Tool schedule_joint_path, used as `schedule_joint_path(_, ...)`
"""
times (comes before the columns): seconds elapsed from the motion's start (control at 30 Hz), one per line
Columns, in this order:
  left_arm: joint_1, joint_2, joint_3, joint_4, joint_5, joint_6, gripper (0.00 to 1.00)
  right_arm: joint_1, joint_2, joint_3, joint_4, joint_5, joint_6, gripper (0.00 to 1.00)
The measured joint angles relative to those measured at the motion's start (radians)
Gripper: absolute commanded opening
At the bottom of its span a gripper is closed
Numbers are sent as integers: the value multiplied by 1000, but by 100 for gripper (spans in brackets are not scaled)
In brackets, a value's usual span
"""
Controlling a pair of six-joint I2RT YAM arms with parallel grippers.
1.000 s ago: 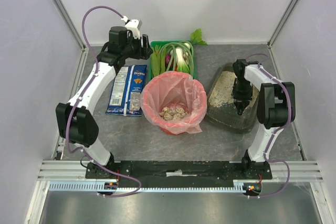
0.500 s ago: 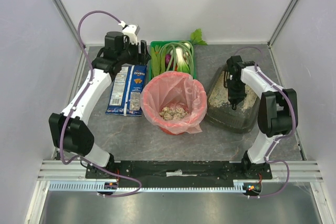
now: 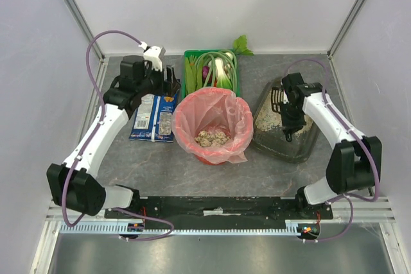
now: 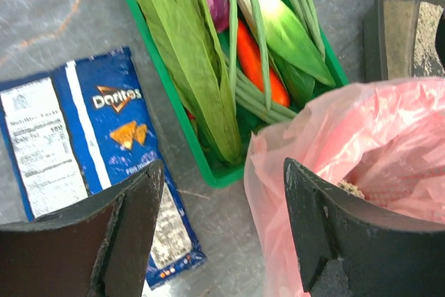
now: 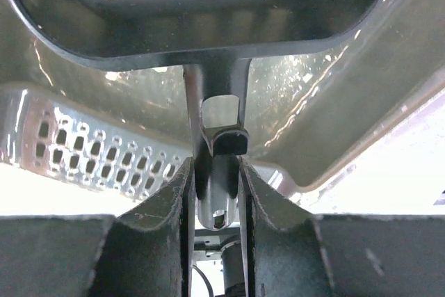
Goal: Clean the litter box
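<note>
The litter box (image 3: 302,142) is a shallow dark translucent tray of beige litter at the right of the table. It also shows in the left wrist view (image 4: 403,29). My right gripper (image 3: 289,119) hovers over it, shut on the handle of a dark slotted scoop (image 3: 276,98). In the right wrist view the gripper (image 5: 214,165) clamps the handle, with the scoop's slotted bowl (image 5: 208,26) ahead and the tray wall (image 5: 341,95) behind it. My left gripper (image 3: 168,80) is open and empty above the table between the chip bag and the green crate; in its own view (image 4: 222,172) the jaws stand wide apart.
A round red bin lined with a pink bag (image 3: 213,126) holds clumps and stands mid-table, close to the box's left side. A green crate of vegetables (image 3: 210,70) sits behind it. A blue Doritos bag (image 3: 154,110) lies at the left. Walls enclose the table.
The right arm's elbow swung outward to the right while the gripper carried the scoop over the litter box's far left part. The left arm drew back to the left and nearer.
</note>
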State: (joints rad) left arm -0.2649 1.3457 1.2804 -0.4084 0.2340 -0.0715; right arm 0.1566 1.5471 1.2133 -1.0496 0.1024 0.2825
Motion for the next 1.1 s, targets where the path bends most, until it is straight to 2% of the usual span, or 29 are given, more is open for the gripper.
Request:
schedule_joint_path(0.33, 0, -54, -138, 48, 72, -132, 73, 16, -209, -132, -25, 3, -6, 0)
schedule_joint_path(0.53, 0, -146, -235, 53, 55, -139, 73, 21, -261, -161, -31, -6, 6, 0)
schedule_joint_path(0.67, -3, -171, -240, 52, 51, -139, 73, 27, -299, -179, -51, 59, 41, 0)
schedule_joint_path(0.77, -7, -180, -240, 52, 52, -138, 73, 39, -301, -179, -58, 55, 62, 0)
schedule_joint_path(0.9, -13, -183, -240, 51, 51, -137, 73, 135, -242, -177, -88, 107, 82, 0)
schedule_joint_path(1.1, -19, -183, -240, 51, 52, -137, 73, 153, -224, -163, -93, 113, 123, 0)
